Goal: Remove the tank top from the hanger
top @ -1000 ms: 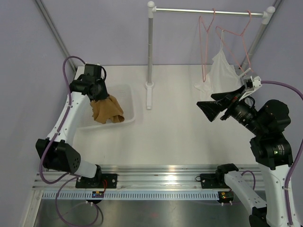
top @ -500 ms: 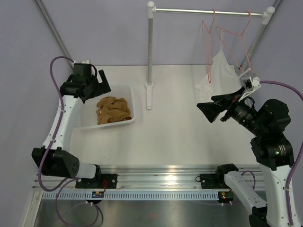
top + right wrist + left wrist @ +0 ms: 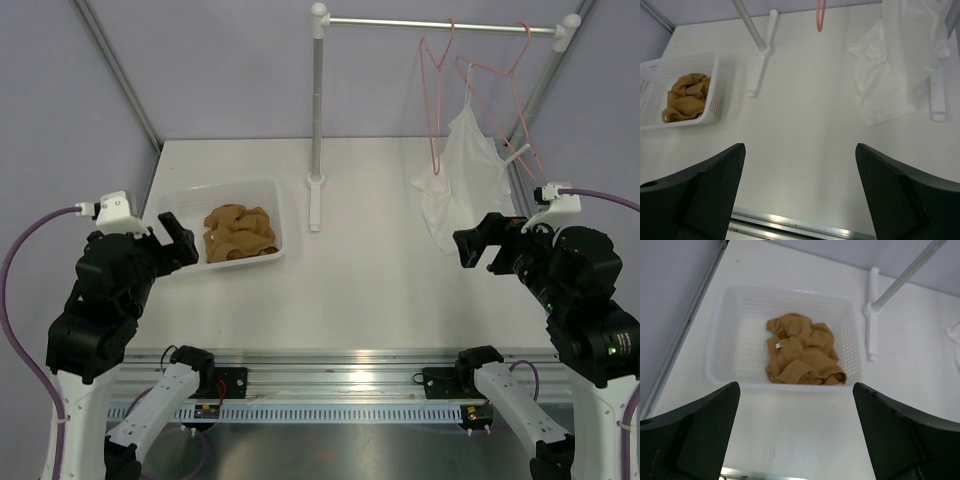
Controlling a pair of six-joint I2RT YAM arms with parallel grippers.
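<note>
The tan-brown tank top (image 3: pixel 240 232) lies crumpled in a white basket (image 3: pixel 168 203) at the table's left, touching neither gripper; it also shows in the left wrist view as the tank top (image 3: pixel 802 355) and in the right wrist view as the tank top (image 3: pixel 686 97). The bare pink hanger (image 3: pixel 432 100) hangs from the rail, its lower tip showing as the hanger (image 3: pixel 820 20). My left gripper (image 3: pixel 178 243) is open and empty, drawn back on the near side of the basket, seen from the wrist as the left gripper (image 3: pixel 795 386). My right gripper (image 3: pixel 480 245) is open and empty, seen from the wrist as the right gripper (image 3: pixel 800 146).
A white sheer top (image 3: pixel 465 170) hangs on a second pink hanger (image 3: pixel 495 75) on the rail (image 3: pixel 440 24). The rack's left post (image 3: pixel 317 100) stands mid-table on a white foot (image 3: pixel 316 205). Another white foot (image 3: pixel 937 95) lies at the right.
The left gripper opened and let the tank top fall into the basket, then the left arm pulled back toward the near edge. The right arm also drew back.
</note>
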